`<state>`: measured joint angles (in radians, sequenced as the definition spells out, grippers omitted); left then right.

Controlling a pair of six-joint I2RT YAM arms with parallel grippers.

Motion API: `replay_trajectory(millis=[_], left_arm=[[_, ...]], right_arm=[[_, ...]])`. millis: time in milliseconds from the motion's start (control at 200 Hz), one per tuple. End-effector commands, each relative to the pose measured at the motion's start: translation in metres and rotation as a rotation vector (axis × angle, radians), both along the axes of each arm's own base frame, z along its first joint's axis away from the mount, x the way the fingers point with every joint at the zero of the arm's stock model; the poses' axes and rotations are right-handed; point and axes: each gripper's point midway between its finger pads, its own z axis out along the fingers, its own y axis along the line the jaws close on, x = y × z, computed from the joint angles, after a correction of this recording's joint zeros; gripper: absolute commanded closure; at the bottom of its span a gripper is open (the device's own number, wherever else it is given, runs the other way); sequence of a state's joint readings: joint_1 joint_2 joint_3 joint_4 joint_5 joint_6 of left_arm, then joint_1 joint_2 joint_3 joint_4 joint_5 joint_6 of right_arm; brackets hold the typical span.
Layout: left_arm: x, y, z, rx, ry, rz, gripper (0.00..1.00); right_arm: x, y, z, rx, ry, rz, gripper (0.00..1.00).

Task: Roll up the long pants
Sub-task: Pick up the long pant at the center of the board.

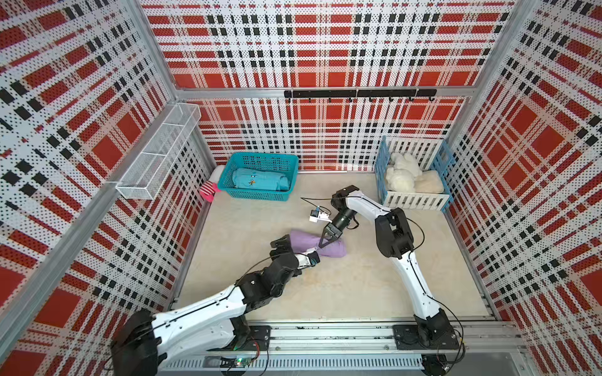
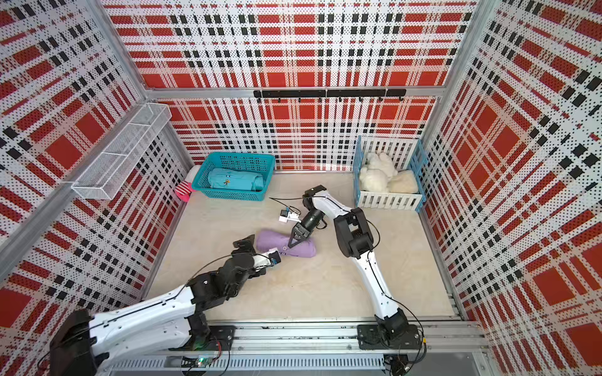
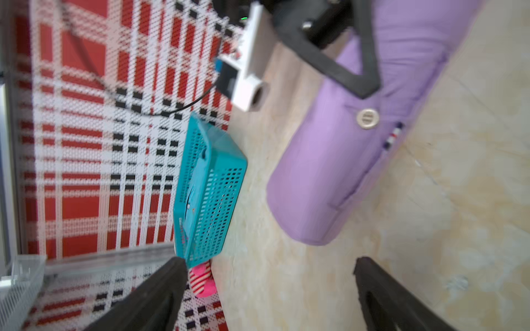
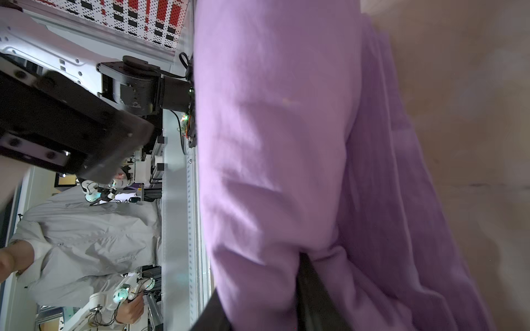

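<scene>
Centrally on the beige desk [image 1: 358,286] the long pants [image 1: 304,240] are seen lying as a tight lilac roll, with its length set across the desk. A pale button [image 3: 367,118] and a small striped tab are shown on its side in the left wrist view.

The roll is gripped on top, near its middle, by the right tool [image 1: 322,244]. Its jaws are drawn almost together into a narrow V, and a fold of the lilac cloth is pinched between them. In the right wrist view the cloth is seen bulging around one dark finger [image 4: 308,286]. The right arm is raised from its base on the near rail, bent at the elbow, and folded back at the wrist, so that the tool is pointed down onto the roll.

The left tool [image 1: 279,247] is held just beside the roll's left end with its jaws spread wide. Nothing is held in it, and no contact with the cloth can be made out. The left arm is stretched low from the near left corner towards the middle.

Further out, a teal basket [image 1: 257,194] holding a teal rolled garment [image 1: 260,184] is set against the far wall, with a pink striped sock [image 1: 208,192] beside it. A white and blue crate [image 1: 413,200] of pale plush things is placed in the far right corner.
</scene>
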<state>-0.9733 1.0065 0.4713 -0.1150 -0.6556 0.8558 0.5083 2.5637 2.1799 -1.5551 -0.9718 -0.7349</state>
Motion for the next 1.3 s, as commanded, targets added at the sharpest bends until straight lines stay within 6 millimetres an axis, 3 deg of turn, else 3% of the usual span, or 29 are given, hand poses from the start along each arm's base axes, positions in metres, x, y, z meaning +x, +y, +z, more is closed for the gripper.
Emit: replay_trajectory(millis=[0,301,516,842,1027,1293], left_arm=[[-0.001,-0.019,-0.017,0.127,-0.007,-0.118,0.05],[0.044,-0.046,-0.032,0.198,-0.027,-0.192,0.07],[0.057,-0.066,-0.056,0.253,-0.008,-0.247,0.07],[0.074,-0.071,-0.083,0.305,0.001,-0.236,0.13],[0.083,-0.069,-0.089,0.303,-0.003,-0.210,0.35],[0.084,-0.063,-0.097,0.279,0.009,-0.205,0.82]], right_arm=[[-0.025,-0.023,-0.065,-0.203,0.089,0.069,0.74],[-0.029,-0.019,-0.064,-0.165,0.094,0.080,0.72],[-0.026,-0.016,-0.061,-0.148,0.084,0.079,0.71],[-0.028,-0.015,-0.056,-0.131,0.083,0.079,0.68],[-0.031,-0.017,-0.054,-0.127,0.088,0.083,0.63],[-0.028,-0.018,-0.053,-0.120,0.090,0.072,0.56]])
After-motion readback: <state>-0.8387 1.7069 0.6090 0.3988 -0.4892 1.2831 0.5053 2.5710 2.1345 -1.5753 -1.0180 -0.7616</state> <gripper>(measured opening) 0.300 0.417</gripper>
